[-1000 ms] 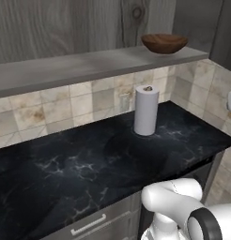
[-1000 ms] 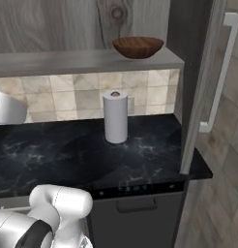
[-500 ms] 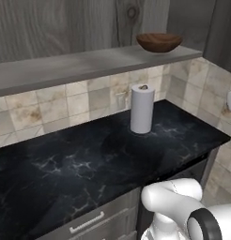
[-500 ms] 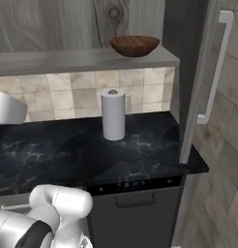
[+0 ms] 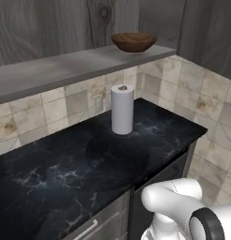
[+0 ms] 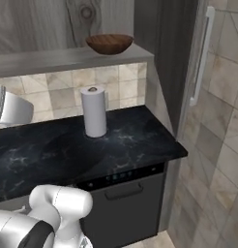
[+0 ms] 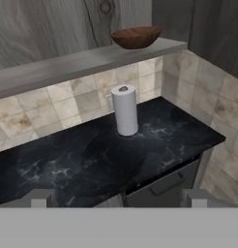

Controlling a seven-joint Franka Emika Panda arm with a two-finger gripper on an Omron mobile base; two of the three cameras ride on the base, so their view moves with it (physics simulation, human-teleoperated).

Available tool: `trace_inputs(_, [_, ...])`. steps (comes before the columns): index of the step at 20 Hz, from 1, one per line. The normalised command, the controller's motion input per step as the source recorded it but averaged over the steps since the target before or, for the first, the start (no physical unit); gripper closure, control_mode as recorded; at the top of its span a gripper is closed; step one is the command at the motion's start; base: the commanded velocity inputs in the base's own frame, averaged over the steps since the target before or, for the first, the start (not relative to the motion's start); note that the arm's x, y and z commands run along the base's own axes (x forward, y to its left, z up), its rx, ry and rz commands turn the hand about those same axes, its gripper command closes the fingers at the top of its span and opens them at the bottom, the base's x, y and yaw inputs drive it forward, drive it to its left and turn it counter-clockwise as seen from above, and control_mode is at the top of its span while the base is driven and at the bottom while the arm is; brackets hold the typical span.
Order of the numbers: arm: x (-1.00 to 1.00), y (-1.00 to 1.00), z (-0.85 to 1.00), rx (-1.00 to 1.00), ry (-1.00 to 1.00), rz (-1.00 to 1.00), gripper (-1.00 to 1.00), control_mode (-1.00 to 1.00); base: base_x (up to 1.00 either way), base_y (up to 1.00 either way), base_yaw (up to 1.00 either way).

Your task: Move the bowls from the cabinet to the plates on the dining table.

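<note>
My arm point(image 5: 183, 211) is a smooth, glossy white, built from rounded tubular links that swell into bulbous shoulders. Below the front edge of the black marble counter point(image 5: 84, 164), one fat white link runs crosswise with a domed end cap. Just beside it sits a joint ringed by a dark, near-black band, with a paler grey disc set inside the ring. In the right base view the same white shell point(image 6: 53, 213) shows a dark curved seam where two links meet. No cables, screws or markings show on the casing.
</note>
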Motion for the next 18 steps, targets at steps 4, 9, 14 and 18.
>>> trace_inputs(4, [0.00, 0.00, 0.00, 0.00, 0.00, 0.00, -1.00, 1.00, 0.03, 0.67, -0.26])
trace_inputs(9, [0.00, 0.00, 0.00, 0.00, 0.00, 0.00, -1.00, 1.00, 0.25, 0.97, 0.05])
trace_inputs(14, [0.00, 0.00, 0.00, 0.00, 0.00, 0.00, -1.00, 1.00, 0.19, 0.87, 0.19])
trace_inputs(18, [0.00, 0.00, 0.00, 0.00, 0.00, 0.00, -1.00, 1.00, 0.29, 0.74, 0.19])
